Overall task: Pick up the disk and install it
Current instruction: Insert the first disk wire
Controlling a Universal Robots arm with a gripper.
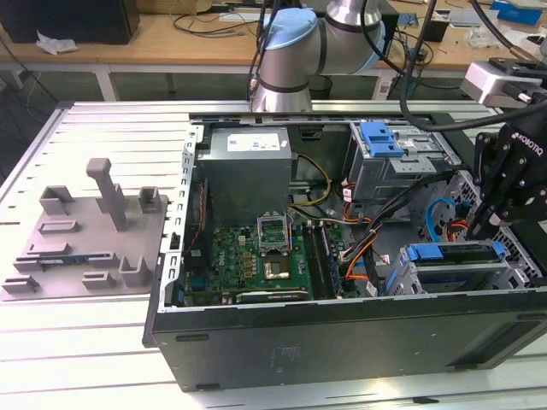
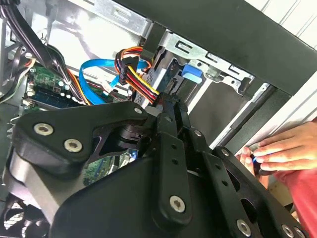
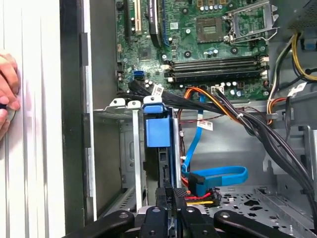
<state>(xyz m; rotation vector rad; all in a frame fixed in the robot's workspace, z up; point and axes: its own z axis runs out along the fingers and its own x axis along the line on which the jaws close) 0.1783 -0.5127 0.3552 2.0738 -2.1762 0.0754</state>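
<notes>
The disk (image 1: pixel 453 254), in its blue carrier, sits in the drive cage at the front corner of the open computer case (image 1: pixel 342 333), on the exterior view's right. In the first wrist view the disk (image 3: pixel 158 131) stands edge-on between the cage rails, blue tab showing. In the second wrist view its blue tab (image 2: pixel 190 74) peeks past the fingers. My gripper (image 1: pixel 480 226) hangs just above the disk's cable end. Its fingers (image 2: pixel 171 119) lie close together beside the plug with coloured wires (image 2: pixel 133 67). They clamp the disk.
A person's hands hold a small dark object outside the case. Inside lie the motherboard (image 1: pixel 256 256), the grey power-supply box (image 1: pixel 248 166), a second drive cage with a blue latch (image 1: pixel 380 141) and a blue flat cable (image 3: pixel 218 174). A grey fixture plate (image 1: pixel 85 239) sits left.
</notes>
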